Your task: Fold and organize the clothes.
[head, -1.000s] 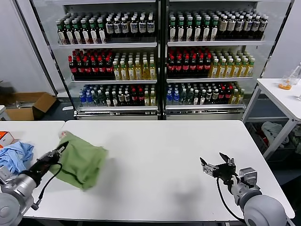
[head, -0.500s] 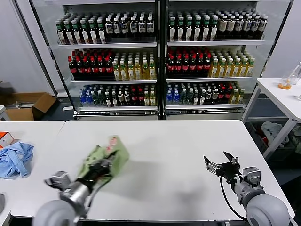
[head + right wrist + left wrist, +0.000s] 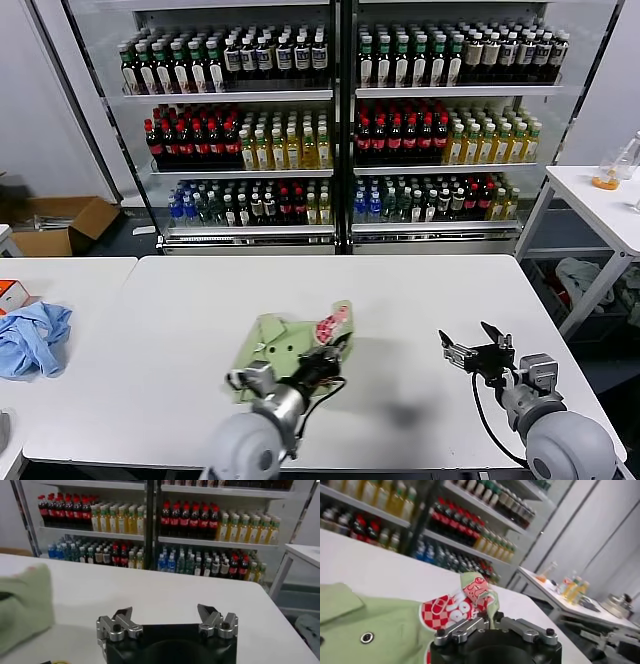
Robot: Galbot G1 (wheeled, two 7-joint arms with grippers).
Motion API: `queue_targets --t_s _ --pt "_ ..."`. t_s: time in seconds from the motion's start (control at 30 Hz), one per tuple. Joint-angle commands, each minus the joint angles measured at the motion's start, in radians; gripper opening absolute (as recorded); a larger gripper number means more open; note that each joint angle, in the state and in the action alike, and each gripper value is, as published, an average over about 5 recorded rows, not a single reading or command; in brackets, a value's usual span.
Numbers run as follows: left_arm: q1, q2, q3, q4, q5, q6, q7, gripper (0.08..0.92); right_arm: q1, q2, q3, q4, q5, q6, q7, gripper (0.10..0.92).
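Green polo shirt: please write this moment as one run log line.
left tool: shut on green polo shirt, mid-table | right tool: open, idle

Soft matt cloth on the polo shirt point(image 3: 285, 342), with a smooth red-and-white print point(image 3: 451, 613) and a shiny dark button point(image 3: 367, 637). Smooth matt white worktop point(image 3: 420, 300). Dull metal and black plastic on the right gripper point(image 3: 167, 616).

2 garments point(image 3: 290, 345), 2 pincers point(image 3: 478, 352).
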Motion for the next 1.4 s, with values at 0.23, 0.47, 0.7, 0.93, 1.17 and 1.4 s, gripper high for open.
queue_targets --t_s 0.23,0.47,0.7,0.93,1.17,1.4 --pt "-0.144 -0.126 0.177 0.242 0.090 -0.093 0.106 0.255 0.009 -0.005 0.000 -0.016 -0.002 0.008 -0.011 0.823" --pt "-0.062 -0.082 0.122 0.125 0.004 -0.125 0.136 0.454 0.027 0.003 -0.038 -0.012 0.000 0.016 -0.018 0.823" --pt "0.035 0.028 -0.039 -0.035 0.087 -0.158 0.093 0.662 0.112 0.071 -0.190 -0.046 -0.005 0.036 -0.015 0.823" --pt "0.185 0.138 -0.223 -0.146 0.126 -0.201 0.066 0.813 0.260 0.182 -0.369 -0.166 -0.008 0.035 0.005 0.823" --pt "0.263 0.148 -0.303 -0.184 0.120 -0.223 0.050 0.823 0.350 0.255 -0.460 -0.273 -0.008 0.035 0.037 0.823" --pt "0.283 0.150 -0.317 -0.196 0.107 -0.225 0.046 0.823 0.408 0.269 -0.491 -0.347 -0.013 0.026 0.059 0.725"
